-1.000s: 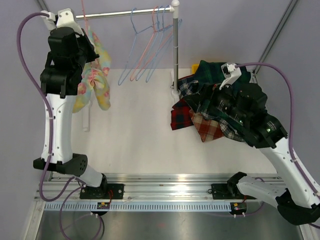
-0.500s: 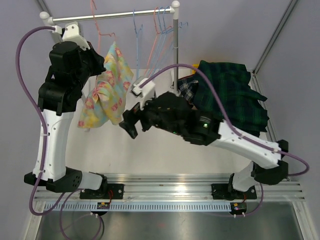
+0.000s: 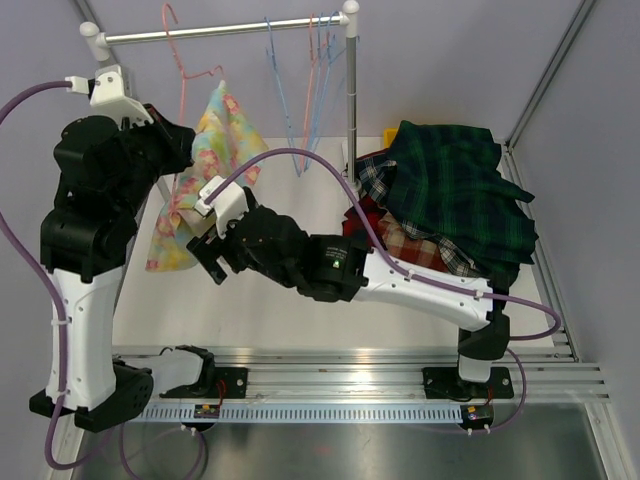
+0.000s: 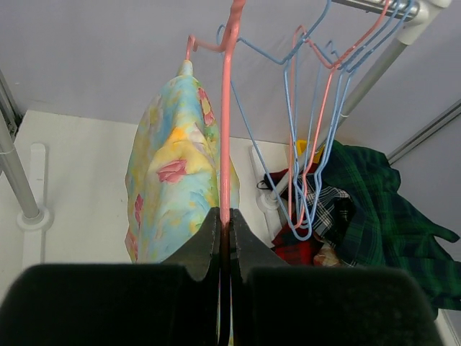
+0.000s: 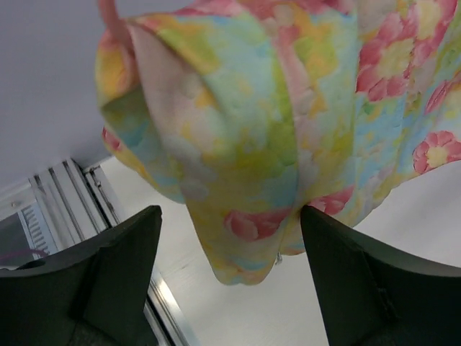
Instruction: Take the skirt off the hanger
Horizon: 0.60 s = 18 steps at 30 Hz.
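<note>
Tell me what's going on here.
The left gripper is shut on a pink hanger that has a flowery skirt draped on it. The right gripper is open at the skirt's hem, not gripping it. The skirt is not yet off. A pile of plaid clothes lies to the right.

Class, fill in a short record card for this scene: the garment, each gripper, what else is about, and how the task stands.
skirt: floral, hung on a pink hanger
left gripper: shut on the hanger
right gripper: open, jaws around the skirt's hem
also: rail with spare hangers; plaid pile on the right
task: not yet done
</note>
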Each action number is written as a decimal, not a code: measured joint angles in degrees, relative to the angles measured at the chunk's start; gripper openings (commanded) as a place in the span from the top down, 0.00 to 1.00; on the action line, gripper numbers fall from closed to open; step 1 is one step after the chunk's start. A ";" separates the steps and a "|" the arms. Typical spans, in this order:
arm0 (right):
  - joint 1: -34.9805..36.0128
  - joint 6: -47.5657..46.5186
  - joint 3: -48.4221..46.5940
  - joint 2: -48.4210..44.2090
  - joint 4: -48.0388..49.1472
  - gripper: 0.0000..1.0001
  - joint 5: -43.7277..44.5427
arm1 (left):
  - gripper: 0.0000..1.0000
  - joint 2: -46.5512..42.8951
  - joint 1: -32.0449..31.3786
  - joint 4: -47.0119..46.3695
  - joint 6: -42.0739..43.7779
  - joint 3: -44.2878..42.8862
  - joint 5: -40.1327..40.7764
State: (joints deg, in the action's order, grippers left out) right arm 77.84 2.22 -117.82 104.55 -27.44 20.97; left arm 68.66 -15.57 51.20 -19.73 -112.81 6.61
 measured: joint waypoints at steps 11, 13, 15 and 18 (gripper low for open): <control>2.82 -6.29 11.78 -1.51 15.65 1.00 12.98 | 1.00 -4.37 0.00 0.31 -0.85 1.25 -1.49; 3.54 -6.03 17.14 -4.42 17.77 1.00 14.93 | 1.00 -4.44 0.00 0.76 -0.72 1.14 -0.85; 5.03 -4.87 24.76 -9.05 18.56 1.00 17.55 | 1.00 -4.24 -0.02 1.99 -0.22 0.48 -0.07; 8.15 0.13 37.48 -17.27 19.19 1.00 20.48 | 1.00 -3.45 -0.11 3.91 0.68 -1.38 1.07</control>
State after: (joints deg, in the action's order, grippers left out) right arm 86.00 2.35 -80.34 87.29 -8.25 41.45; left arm 65.21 -15.68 55.11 -19.05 -114.19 7.68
